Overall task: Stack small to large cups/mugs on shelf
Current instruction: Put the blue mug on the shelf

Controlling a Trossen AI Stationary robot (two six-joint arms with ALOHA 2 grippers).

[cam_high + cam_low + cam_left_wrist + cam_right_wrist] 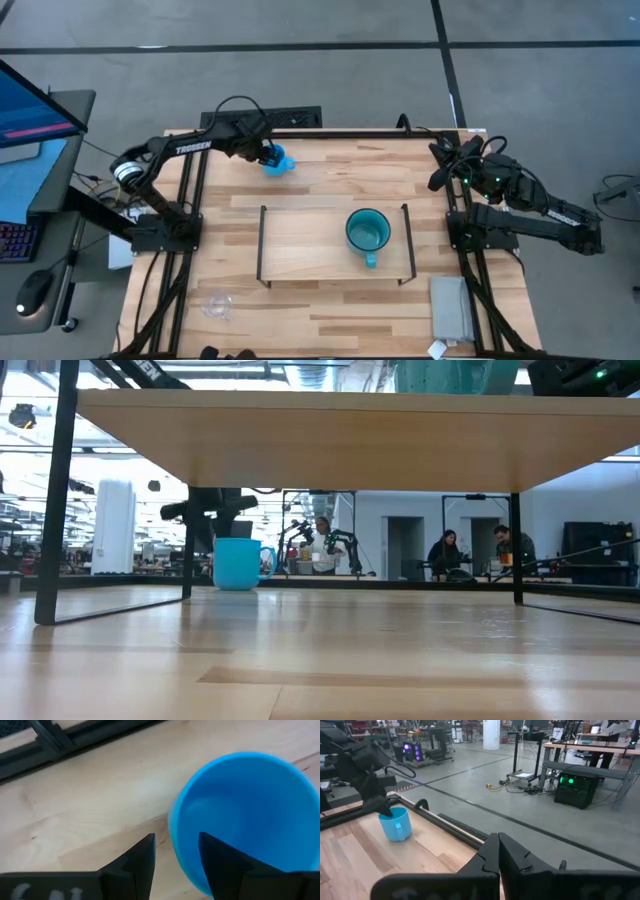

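1. The desk (320, 180) is a light wooden top seen from above, with a dark robot arm at each side.
2. The shelf (300, 250), a low light-wood board with black wire ends, sits at the middle of the desk.
3. The teal mug (367, 232), the largest cup, stands upright on the shelf's right half, empty; this looks like the only step done.
4. The blue mug (276, 160) stands on the desk near its far edge, well apart from the shelf, not yet stacked.
5. The left pincer (176, 855) is spread, one finger inside the blue mug's rim and one outside; it looks ready to close.
6. The clear glass cup (219, 305) stands near the desk's front-left corner, untouched.
7. The right pincer (498, 851) is pressed together, empty, at the desk's far-right corner.
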